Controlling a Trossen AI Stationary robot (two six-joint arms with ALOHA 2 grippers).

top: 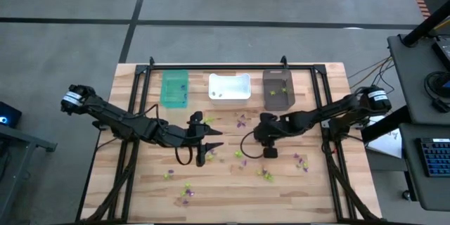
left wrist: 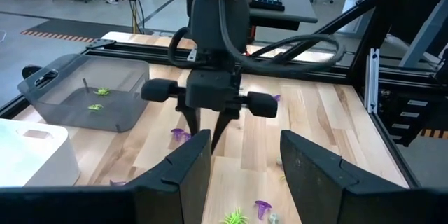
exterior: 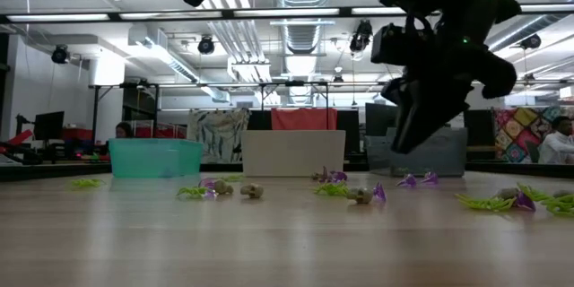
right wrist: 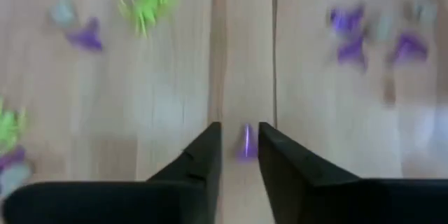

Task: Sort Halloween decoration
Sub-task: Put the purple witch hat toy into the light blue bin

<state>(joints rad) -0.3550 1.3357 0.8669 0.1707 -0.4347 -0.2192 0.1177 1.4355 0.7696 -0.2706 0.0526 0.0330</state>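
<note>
The coming move turned on one relation: a small purple trinket lay on the wooden table below the two fingers of the right gripper. Its long axis ran parallel to the fingers, pointing away from the wrist, so closing on it would pinch it across its narrow width. The fingers stood partly open, in the air above the trinket; they were not touching it, and no lift was visible.

The right arm reached in from the table's right side, with its gripper pointed downward near the table's middle, in front of the dark brown bin. The left gripper hovered just beside it, jaws partly open and empty, aimed toward the right gripper.

The other purple, lime-green and pale trinkets lay scattered across the table; a few green ones already lay in the dark brown bin.
</note>
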